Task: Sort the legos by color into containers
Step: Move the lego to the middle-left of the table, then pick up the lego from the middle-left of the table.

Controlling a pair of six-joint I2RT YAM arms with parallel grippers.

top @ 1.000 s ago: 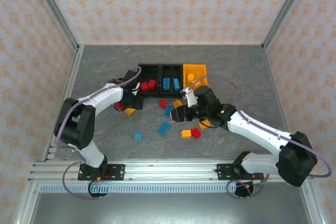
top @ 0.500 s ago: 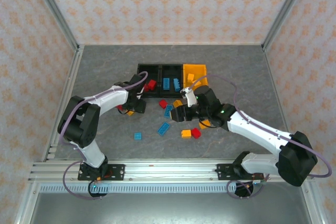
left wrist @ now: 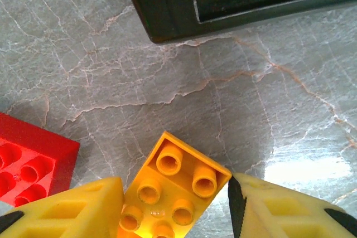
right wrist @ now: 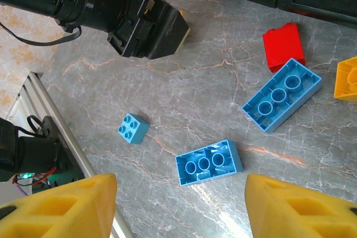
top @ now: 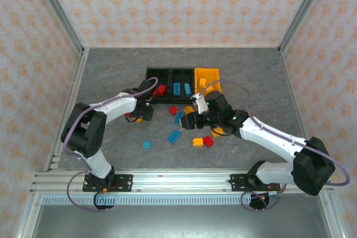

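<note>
An orange-yellow lego (left wrist: 173, 188) lies studs-up on the table between my left gripper's (left wrist: 175, 215) fingers. The left finger is against its side and the right pad meets its corner. In the top view this left gripper (top: 141, 115) sits just below the left black container (top: 149, 73). My right gripper (right wrist: 178, 215) hangs open above a long blue lego (right wrist: 209, 163); from above the right gripper (top: 188, 121) is mid-table. The middle black container (top: 181, 71) holds blue legos and the orange-yellow container (top: 207, 74) a yellow one.
A red lego (left wrist: 30, 163) lies just left of my left fingers. Loose on the table are a small blue lego (right wrist: 133, 128), another long blue lego (right wrist: 281, 101), a red lego (right wrist: 284, 45), and an orange and a red lego (top: 202, 141). The left arm (right wrist: 100, 4) is close by.
My left gripper has come away from the left black container and down over the orange-yellow lego beside it. The right arm has edged slightly left.
</note>
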